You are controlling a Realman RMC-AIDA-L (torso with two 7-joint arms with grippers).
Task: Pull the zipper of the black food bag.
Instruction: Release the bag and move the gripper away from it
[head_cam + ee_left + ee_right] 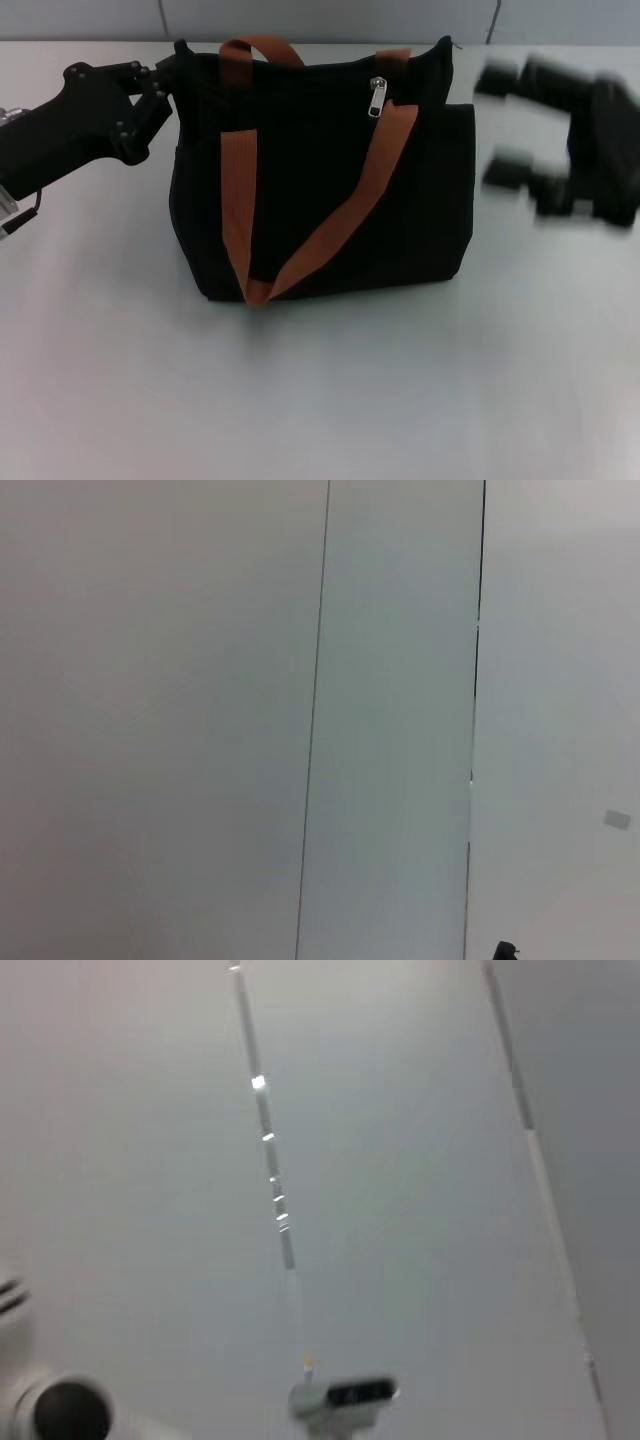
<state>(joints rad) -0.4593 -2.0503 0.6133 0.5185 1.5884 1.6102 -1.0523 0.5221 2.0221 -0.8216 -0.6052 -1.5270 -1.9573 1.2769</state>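
Note:
The black food bag (pixel 310 190) stands upright in the middle of the table in the head view, with two rust-orange straps down its face. The silver zipper pull (pixel 377 97) hangs near the top right of the bag, beside the right strap. My left gripper (pixel 168 88) is at the bag's top left corner, shut on the bag's edge. My right gripper (pixel 503 122) is open and empty, just right of the bag's upper right side, apart from it. Both wrist views show mostly pale wall panels.
The grey table (pixel 320 400) extends in front of the bag and to both sides. A pale wall (pixel 330 18) runs behind the table's far edge.

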